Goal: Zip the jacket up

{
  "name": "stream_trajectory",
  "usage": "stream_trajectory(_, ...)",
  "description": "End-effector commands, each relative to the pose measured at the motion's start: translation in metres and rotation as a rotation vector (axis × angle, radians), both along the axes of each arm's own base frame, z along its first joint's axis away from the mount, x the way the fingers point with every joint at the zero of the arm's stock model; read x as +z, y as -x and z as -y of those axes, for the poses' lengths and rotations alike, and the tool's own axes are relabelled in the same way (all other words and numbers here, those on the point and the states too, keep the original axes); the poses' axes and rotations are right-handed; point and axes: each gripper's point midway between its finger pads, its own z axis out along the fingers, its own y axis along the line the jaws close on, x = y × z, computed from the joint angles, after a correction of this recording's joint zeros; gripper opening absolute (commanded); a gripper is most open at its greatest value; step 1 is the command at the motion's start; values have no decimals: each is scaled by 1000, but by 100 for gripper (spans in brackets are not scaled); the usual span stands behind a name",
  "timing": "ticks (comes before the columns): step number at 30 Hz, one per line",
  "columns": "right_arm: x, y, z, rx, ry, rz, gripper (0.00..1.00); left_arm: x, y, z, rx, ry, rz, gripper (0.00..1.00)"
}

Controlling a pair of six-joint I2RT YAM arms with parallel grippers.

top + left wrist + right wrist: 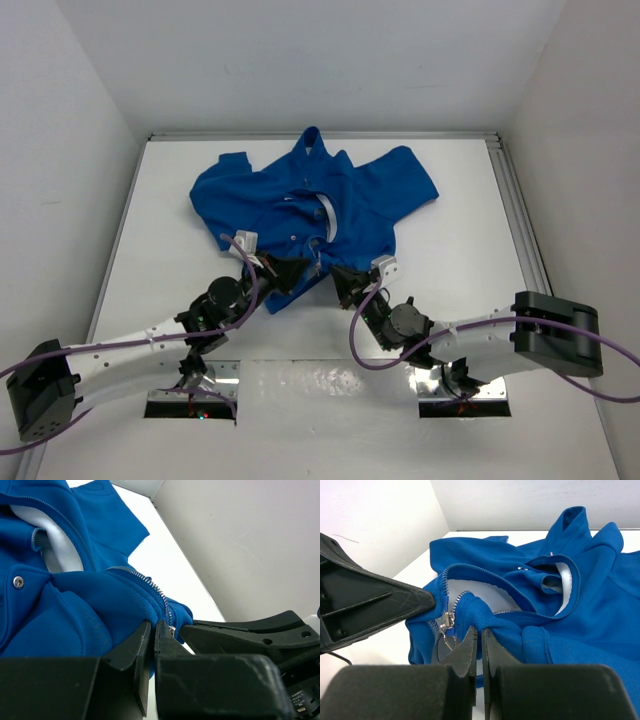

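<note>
Fabric of a royal-blue jacket (300,200) lies rumpled on the white tabletop (450,250). It sits in the far half, somewhat closer to the far left corner than to the far right one. Its collar (572,520) points toward the far edge and its hem toward the near edge. Both arms reach from the near edge to the hem at about the middle of the table, with their tips close together. The left gripper (156,625) has its fingers pressed together on a fold of blue cloth at the hem, right beside a row of pale zipper teeth (150,584). The right gripper (480,630) is likewise squeezed onto the cloth of the other front panel, with its fingers fully shut. Between the two pinch points a small metal zipper pull (447,621) hangs at the bottom of the track, just beside the left gripper's tips. Above it the two tooth rows curve apart, so the front stands open and shows a pale lining (470,587). A round metal snap (18,582) sits on the panel held by the left gripper, well up from the hem.
</note>
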Motion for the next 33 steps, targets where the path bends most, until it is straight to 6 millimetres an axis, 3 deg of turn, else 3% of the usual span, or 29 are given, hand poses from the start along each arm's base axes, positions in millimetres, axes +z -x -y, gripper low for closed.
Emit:
stream_trajectory(1, 27, 2, -6, 7, -91, 33, 0, 22, 2, 2, -7, 65, 49, 0)
stream_trajectory(33, 28, -1, -9, -4, -76, 37, 0, 17, 6, 5, -34, 71, 37, 0)
